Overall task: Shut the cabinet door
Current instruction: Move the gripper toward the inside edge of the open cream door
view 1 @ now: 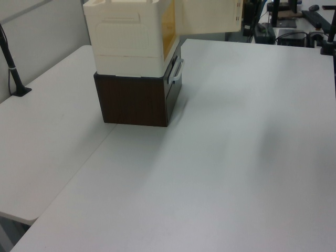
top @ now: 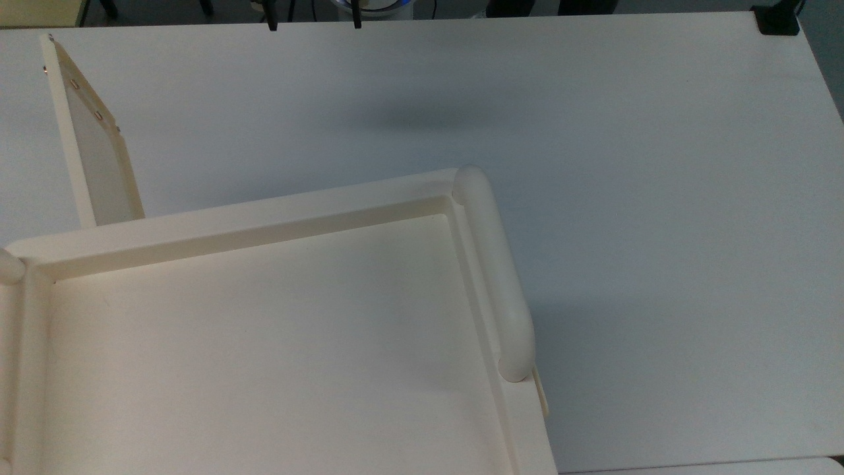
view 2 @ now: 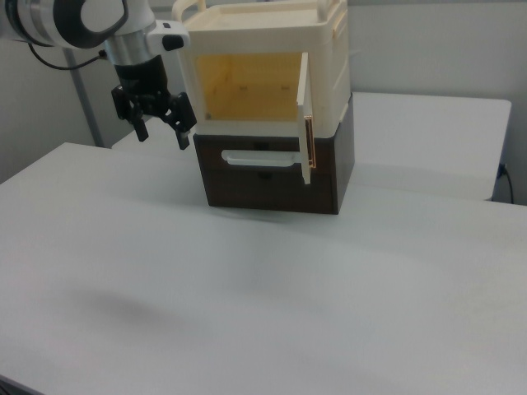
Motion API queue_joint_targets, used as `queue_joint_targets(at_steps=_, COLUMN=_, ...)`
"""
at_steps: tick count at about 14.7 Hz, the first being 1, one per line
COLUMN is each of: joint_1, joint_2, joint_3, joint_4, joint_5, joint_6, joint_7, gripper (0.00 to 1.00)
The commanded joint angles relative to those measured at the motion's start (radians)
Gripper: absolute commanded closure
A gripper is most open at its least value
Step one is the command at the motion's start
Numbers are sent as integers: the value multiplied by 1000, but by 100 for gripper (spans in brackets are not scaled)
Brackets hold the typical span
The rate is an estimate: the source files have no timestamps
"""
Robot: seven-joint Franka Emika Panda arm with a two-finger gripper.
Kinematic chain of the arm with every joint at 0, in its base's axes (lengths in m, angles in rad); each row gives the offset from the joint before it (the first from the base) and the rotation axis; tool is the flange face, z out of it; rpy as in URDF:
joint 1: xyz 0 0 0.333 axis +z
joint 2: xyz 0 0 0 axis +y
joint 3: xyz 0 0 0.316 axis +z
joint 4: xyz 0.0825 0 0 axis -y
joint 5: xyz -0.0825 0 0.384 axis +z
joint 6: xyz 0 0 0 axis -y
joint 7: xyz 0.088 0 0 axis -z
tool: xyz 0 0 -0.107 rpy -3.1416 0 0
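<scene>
Over on the right view's left, the arm (view 2: 66, 20) reaches in from the top corner and its gripper (view 2: 163, 132) hangs above the white bench (view 2: 247, 313), the fingers (view 2: 186, 138) spread apart with nothing between them. It sits just beside the cream cabinet (view 2: 263, 74), level with the seam where that cabinet meets the dark brown drawer unit (view 2: 272, 177) underneath, and I can't make out any contact between them. The cabinet's mouth is wide open, its yellowish inside plain to see. The cabinet door (view 2: 305, 119) stands swung out on the right view's right of that opening, edge-on, hinged along the cabinet's far side and hanging down past the drawer unit's white handle (view 2: 257, 158). In the top view the door (top: 92, 138) juts away from the cabinet's tray-like top (top: 264, 343) near the top view's left edge, and the two dark fingertips (top: 271, 25) peek in at the upper border, well apart from it. In the left view the door (view 1: 207, 17) spreads toward the left view's right
</scene>
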Motion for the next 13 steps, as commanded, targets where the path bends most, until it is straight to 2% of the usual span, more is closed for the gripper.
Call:
queue_joint_targets(at_steps=1, joint_1=-45, joint_2=-16, joint_3=-15, joint_4=36, joint_5=-1, joint_6=-9, joint_7=-73, gripper=30)
queue_joint_targets(at_steps=4, joint_1=-89, joint_2=-32, joint_3=-26, joint_4=38, joint_5=33, joint_6=52, joint_7=-57, gripper=77)
queue_joint_targets(at_steps=6, joint_1=-106, joint_2=-36, joint_3=-62, joint_4=38, joint_5=105, joint_6=92, joint_7=-47, gripper=96)
queue_joint_targets(at_steps=8, joint_1=-109, joint_2=-38, joint_3=-105, joint_4=38, joint_5=131, joint_6=162, joint_7=-18, gripper=100)
queue_joint_targets(at_steps=13, joint_1=-128, joint_2=-26, joint_3=-150, joint_4=35, joint_5=151, joint_6=389, joint_7=81, gripper=100)
